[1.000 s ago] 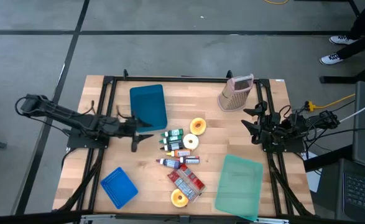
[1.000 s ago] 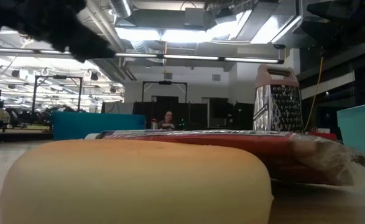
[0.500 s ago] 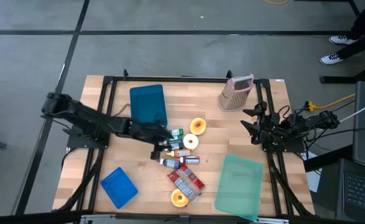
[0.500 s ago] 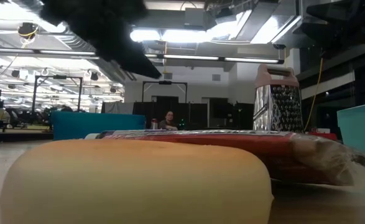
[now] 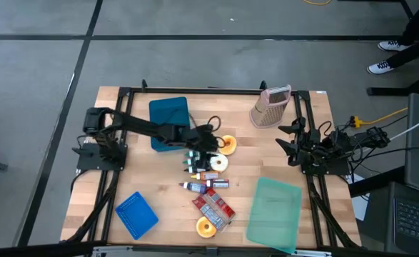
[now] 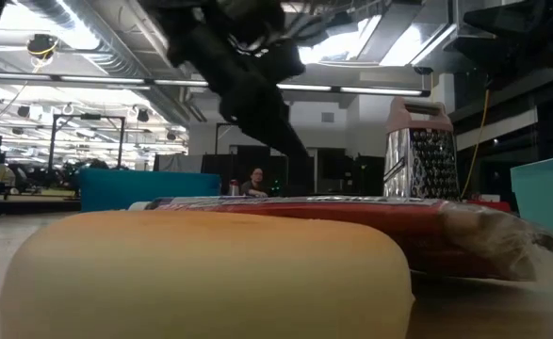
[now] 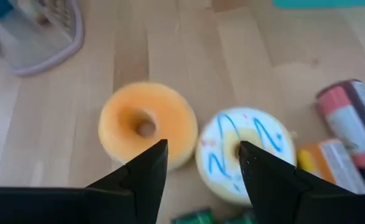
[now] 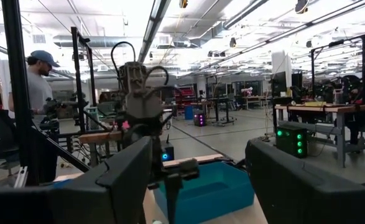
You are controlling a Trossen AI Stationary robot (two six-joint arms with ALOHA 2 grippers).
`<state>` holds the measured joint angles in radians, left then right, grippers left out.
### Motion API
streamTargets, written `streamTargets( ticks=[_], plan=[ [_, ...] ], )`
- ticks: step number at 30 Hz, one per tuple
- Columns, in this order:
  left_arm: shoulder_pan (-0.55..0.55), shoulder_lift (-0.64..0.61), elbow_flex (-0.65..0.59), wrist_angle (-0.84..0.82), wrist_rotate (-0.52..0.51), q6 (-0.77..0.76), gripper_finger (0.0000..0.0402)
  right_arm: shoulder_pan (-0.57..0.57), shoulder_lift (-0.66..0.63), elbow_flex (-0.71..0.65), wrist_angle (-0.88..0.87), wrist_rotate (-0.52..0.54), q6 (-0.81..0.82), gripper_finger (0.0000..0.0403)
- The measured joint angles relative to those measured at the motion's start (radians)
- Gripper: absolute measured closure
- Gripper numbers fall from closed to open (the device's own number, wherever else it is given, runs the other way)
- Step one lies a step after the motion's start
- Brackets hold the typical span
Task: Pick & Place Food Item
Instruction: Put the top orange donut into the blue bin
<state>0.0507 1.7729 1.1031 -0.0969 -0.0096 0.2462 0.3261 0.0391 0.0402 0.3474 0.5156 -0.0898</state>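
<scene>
- Reach had been extended: the left pincer (image 5: 210,140), fingers apart and empty, was brought from the table's (image 5: 302,143) left edge over the orange donut (image 5: 227,145).
- Donut was left untouched on the table beside the white iced donut (image 5: 218,162); grasping was judged next.
- Right pincer (image 5: 289,140), fingers apart, was parked at the right edge.

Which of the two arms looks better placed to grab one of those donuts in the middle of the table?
The left. Its gripper hangs open right by the orange donut and the white donut with blue icing. The right gripper sits at the table's right edge, open, farther from both.
</scene>
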Motion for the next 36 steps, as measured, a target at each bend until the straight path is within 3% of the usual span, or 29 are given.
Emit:
streamTargets(
  ticks=[6,11,26,36],
  plan=[
    [0.04,0.128,0.124,-0.149,0.035,0.028,0.0207,0.0,0.0,0.0,-0.013,0.0,0.007,0.0149],
    [0.048,0.201,0.174,-0.161,-0.01,0.071,0.0207,0.0,0.001,0.0,-0.035,0.0,0.035,0.0149],
    [0.014,0.202,0.268,-0.199,-0.078,0.192,0.0207,0.0,0.008,0.0,-0.048,0.0,0.06,0.0149],
    [0.043,0.208,0.267,-0.209,-0.05,0.285,0.0207,0.0,0.008,0.0,-0.048,-0.003,0.056,0.0149]
  ],
)
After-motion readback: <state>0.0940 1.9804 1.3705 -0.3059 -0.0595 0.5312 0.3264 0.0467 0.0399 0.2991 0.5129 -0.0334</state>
